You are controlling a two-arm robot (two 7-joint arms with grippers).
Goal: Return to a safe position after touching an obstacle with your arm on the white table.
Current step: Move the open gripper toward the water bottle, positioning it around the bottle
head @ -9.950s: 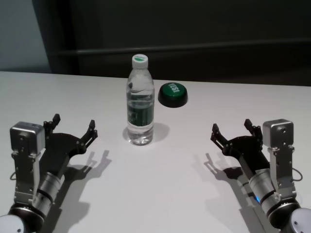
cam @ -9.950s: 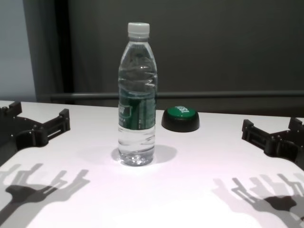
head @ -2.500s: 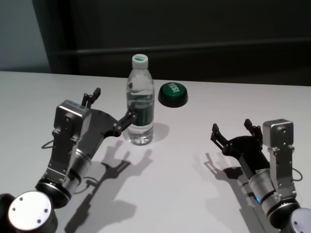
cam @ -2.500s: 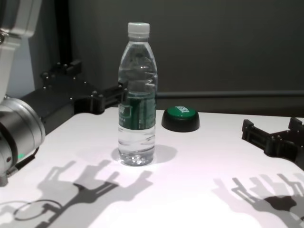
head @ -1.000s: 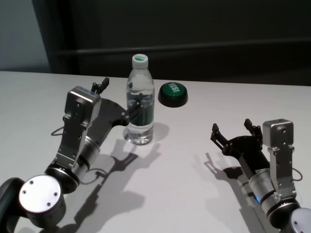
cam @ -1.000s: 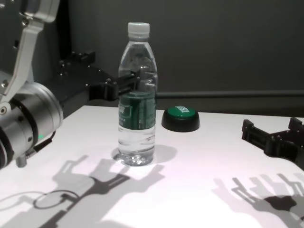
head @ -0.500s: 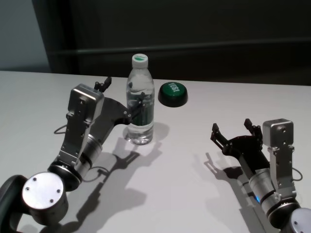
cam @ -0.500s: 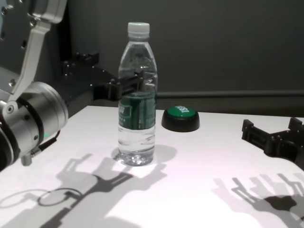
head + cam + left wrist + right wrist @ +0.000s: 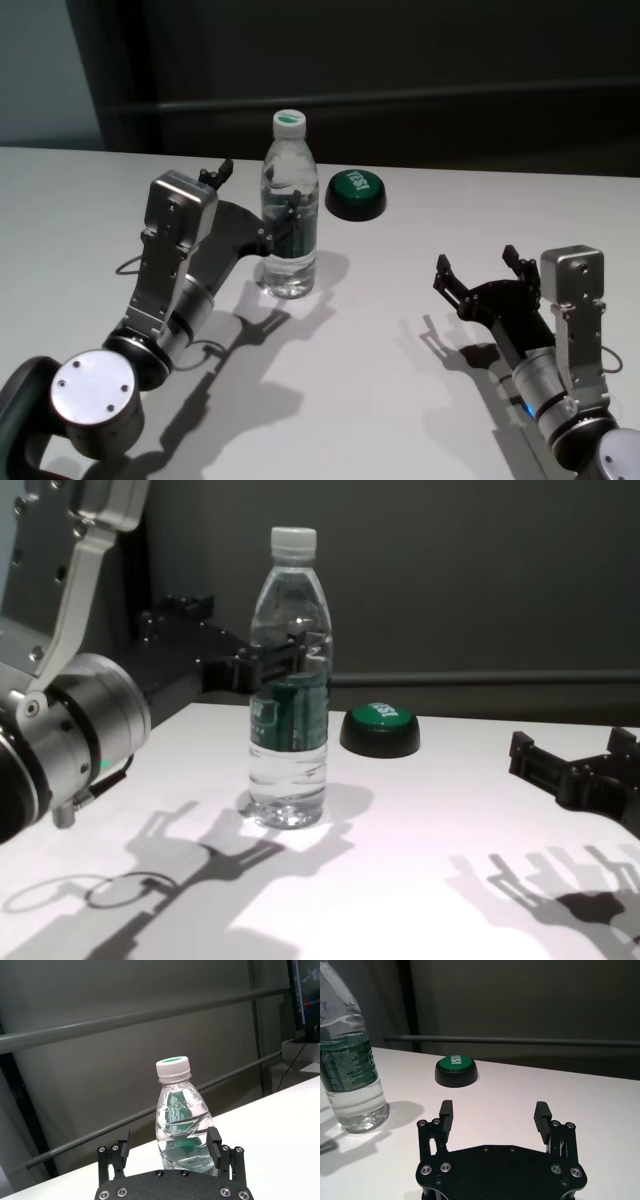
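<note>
Apparently the touching step is in hand: the left gripper [image 9: 258, 205] is raised off the white table [image 9: 380, 400] with its fingers spread wide and set at the upper body of the water bottle [image 9: 290, 215], just above the green label. One fingertip [image 9: 300, 645] looks pressed against the bottle's side, while the other stands clear to its left; whether the contact is firm or only a graze cannot be told. The bottle stands upright near the middle of the table, with a green push button [image 9: 356, 194] just beside it on the right. The right gripper [image 9: 478, 268] rests low near the table's right front, fingers also wide, holding nothing.

Next comes the retreat, which calls for drawing the left arm back and down toward the robot's own side without dragging the bottle over. In the left wrist view the bottle's base is hidden by the gripper body.
</note>
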